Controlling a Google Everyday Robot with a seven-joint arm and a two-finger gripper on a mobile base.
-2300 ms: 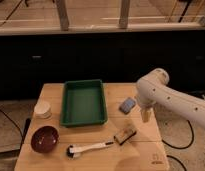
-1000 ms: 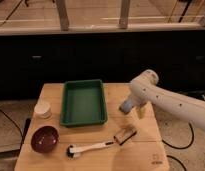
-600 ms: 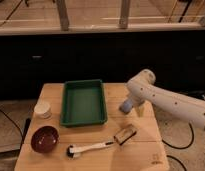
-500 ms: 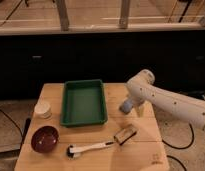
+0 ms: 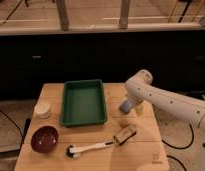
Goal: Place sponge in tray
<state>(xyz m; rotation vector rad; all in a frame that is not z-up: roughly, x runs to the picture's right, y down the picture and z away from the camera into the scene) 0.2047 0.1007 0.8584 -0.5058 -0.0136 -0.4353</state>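
The blue-grey sponge [image 5: 125, 106] lies on the wooden table to the right of the green tray [image 5: 64, 106], a short gap from the tray's right wall. The white arm reaches in from the right, and my gripper [image 5: 132, 107] is open a little above the sponge, not touching it, hiding part of it. The tray stands in the middle of the table and has nothing in it.
A dark-red bowl [image 5: 44, 139] sits at the front left, with a small white cup [image 5: 42, 109] behind it. A white-handled brush [image 5: 91, 148] and a tan wooden block [image 5: 125, 134] lie near the front edge. A dark cabinet front stands behind the table.
The arm has swung left and down from beside the sponge until the gripper is nearer the sponge, still above it. The sponge, tray and other objects have stayed in place.
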